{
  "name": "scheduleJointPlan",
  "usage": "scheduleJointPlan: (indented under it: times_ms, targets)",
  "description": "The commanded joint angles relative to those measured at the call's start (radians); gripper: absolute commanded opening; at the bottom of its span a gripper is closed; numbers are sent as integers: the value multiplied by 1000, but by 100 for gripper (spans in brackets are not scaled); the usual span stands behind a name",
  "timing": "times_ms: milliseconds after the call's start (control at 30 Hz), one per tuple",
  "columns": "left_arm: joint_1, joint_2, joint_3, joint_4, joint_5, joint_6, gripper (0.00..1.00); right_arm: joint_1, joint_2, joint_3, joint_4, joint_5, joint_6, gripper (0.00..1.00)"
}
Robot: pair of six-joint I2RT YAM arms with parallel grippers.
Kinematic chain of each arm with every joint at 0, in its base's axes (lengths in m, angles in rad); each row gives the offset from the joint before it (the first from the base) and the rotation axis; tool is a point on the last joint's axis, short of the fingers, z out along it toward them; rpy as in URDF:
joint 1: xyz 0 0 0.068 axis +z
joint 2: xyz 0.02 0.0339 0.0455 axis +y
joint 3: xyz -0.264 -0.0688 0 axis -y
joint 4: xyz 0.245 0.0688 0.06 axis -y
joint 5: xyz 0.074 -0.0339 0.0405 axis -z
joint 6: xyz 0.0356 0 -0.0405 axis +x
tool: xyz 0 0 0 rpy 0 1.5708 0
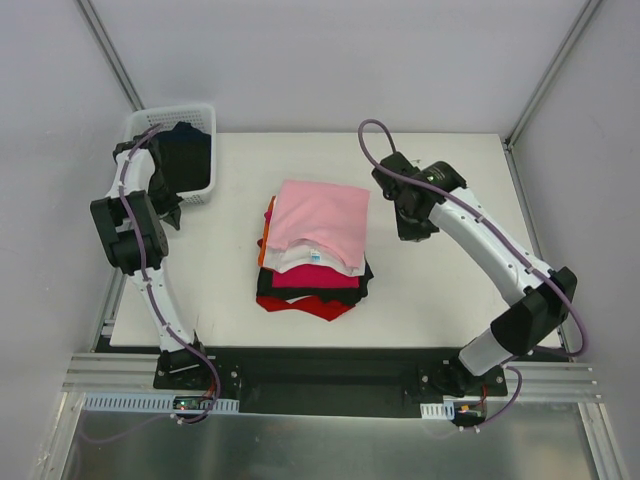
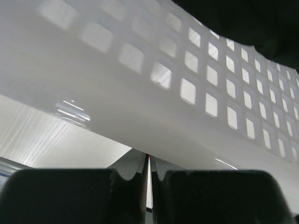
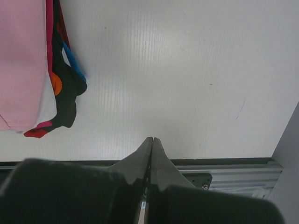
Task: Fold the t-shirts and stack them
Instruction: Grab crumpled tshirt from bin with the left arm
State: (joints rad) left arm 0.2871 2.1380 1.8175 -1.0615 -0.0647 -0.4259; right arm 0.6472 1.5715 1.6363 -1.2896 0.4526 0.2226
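tees [image 1: 322,222] – pink, wht, magenta, blk, red, orange | basket [image 1: 170,110] – wht | table [image 1: 440,290] – wht

White table [image 1: 225,290], pale grey walls [image 1: 330,60], slanted metal corner posts [image 1: 110,55], aluminium rails [image 1: 570,380] along near edge

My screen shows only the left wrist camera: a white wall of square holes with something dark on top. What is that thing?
Observer: From above, it is a white basket at the far left corner of the table, with dark cloth in it.
Visitor: Where are the other shirts?
Observer: A folded stack lies mid-table, with a pink t-shirt on top.
Visitor: And the other arm?
Observer: The right gripper is shut and empty, over bare tabletop to the right of the stack.
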Motion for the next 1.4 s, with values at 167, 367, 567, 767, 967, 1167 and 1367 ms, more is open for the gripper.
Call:
scheduleJointPlan:
  times_ms: [167,367,567,767,967,1167,1367]
  targets:
    - [-46,-107,59,15,-138,-17,2,9,-71,-29,-36,15,17,1]
    - [-172,-217,141,-28,-185,-42,3,14,-54,-30,-13,-8,17,1]
    - [-314,-271,169,89,-17,-28,5,26,-44,-21,-7,-17,20,1]
    - [-322,-101,189,178,328,-34,0,32,-48,-23,-22,1,21,1]
    - [-322,38,255,233,463,9,0,32,-77,-46,-43,31,30,1]
    - [-321,125,304,247,462,38,0,32,-79,-44,-53,40,34,1]
    - [-296,109,230,215,232,30,0,32,-85,-50,-57,46,38,1]
